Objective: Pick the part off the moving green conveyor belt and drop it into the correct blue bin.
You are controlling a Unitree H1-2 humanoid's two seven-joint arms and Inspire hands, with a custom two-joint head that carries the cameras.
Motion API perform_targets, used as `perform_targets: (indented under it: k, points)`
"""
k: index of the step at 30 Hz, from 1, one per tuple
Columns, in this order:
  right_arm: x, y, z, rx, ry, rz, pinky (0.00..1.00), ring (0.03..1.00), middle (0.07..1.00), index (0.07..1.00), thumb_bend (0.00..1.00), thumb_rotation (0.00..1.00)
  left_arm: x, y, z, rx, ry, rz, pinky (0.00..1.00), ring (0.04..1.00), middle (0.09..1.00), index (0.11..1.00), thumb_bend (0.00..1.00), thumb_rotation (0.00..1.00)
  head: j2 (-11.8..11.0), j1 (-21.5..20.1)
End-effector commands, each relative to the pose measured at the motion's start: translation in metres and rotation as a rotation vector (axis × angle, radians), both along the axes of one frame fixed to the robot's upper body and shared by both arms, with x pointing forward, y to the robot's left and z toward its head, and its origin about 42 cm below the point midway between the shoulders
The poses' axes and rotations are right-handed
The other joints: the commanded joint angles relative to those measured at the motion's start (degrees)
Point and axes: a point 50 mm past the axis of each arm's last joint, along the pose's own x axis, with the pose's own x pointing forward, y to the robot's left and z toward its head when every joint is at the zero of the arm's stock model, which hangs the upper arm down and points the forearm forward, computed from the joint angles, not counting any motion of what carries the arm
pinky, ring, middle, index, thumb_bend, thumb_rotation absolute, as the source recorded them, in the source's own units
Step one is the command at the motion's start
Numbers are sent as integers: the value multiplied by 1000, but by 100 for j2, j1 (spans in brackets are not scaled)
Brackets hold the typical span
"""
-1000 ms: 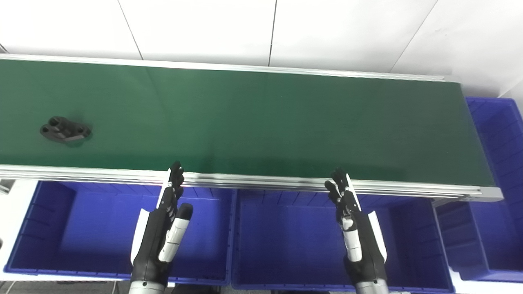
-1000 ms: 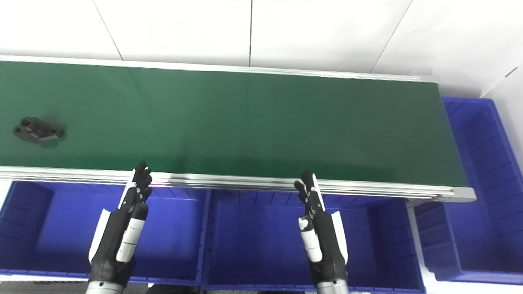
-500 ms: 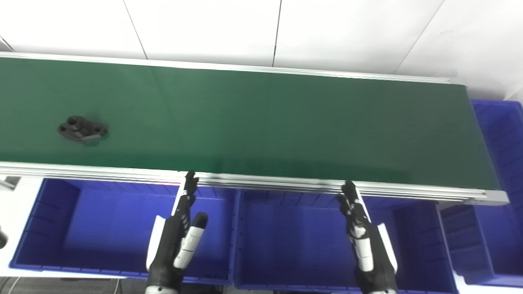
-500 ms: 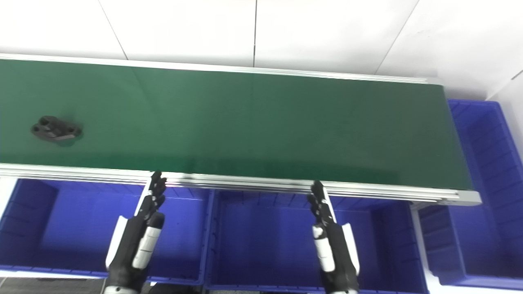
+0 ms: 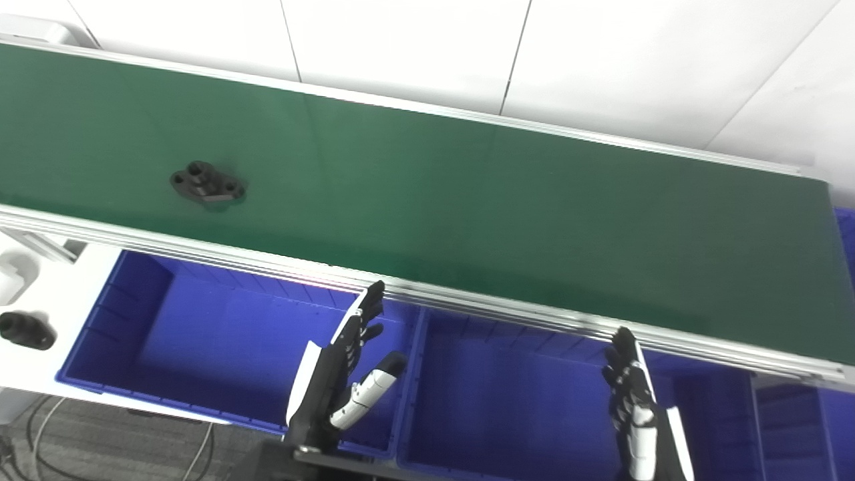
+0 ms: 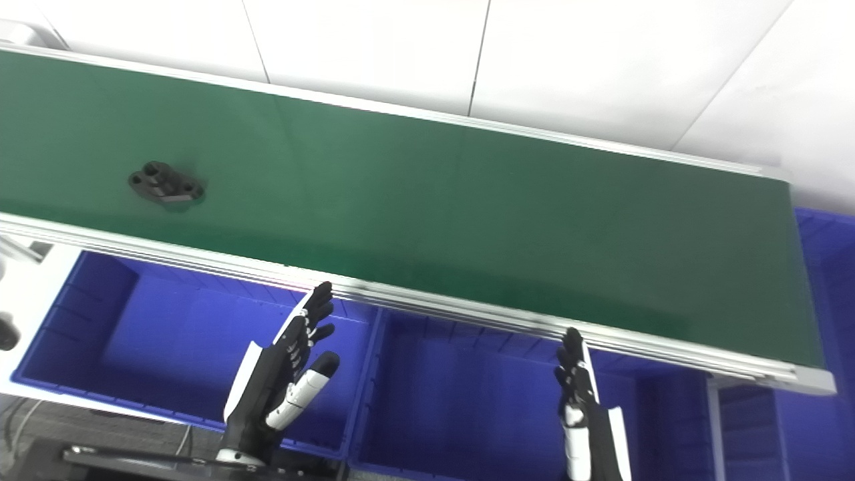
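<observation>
While the part (image 5: 207, 188) lies far up-left, each robot hand (image 5: 337, 384) (image 5: 638, 417) hangs spread, empty.

Behind everything you've got a white panelled wall (image 5: 401, 47), thin dark seams splitting it. Bottom left, grey carpet floor (image 5: 80, 444) with loose cables (image 5: 27, 434), evenly lit.

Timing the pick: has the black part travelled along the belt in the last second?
Yes: the black part sits further right in frame, and though the camera swung, it also sits further right against the fixed bins by the green conveyor belt.
</observation>
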Motion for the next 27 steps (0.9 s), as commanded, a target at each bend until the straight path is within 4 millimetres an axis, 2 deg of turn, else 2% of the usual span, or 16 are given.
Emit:
perform_targets:
  k: [1,6,7,13,19,27]
  points:
    - [2,-3,6,7,-75,6,1000,1000,1000,1000,927,1000,3,-16,6,-29,-47,7,833,928,951,925,641,781,-28,-3]
    - [2,-5,2,5,-78,12,1000,1000,1000,1000,895,1000,3,-17,3,-21,-47,5,819,924,949,922,643,772,-172,-33]
    - [2,-5,0,5,-76,13,1000,1000,1000,1000,890,1000,3,-17,2,-19,-43,4,818,924,950,923,642,775,-291,-27]
    - [1,-5,-6,15,-66,18,1000,1000,1000,1000,909,994,2,-17,-7,-4,-40,1,803,921,947,914,666,786,-532,-11]
    - [2,-4,-7,-3,-65,8,1000,1000,1000,1000,927,999,3,-15,-8,-11,-42,-3,819,933,947,905,655,775,-476,-29]
    - [2,-7,-5,-9,-76,30,1000,1000,1000,1000,880,995,3,-17,-6,-9,-38,-3,788,923,953,908,667,772,-346,-45]
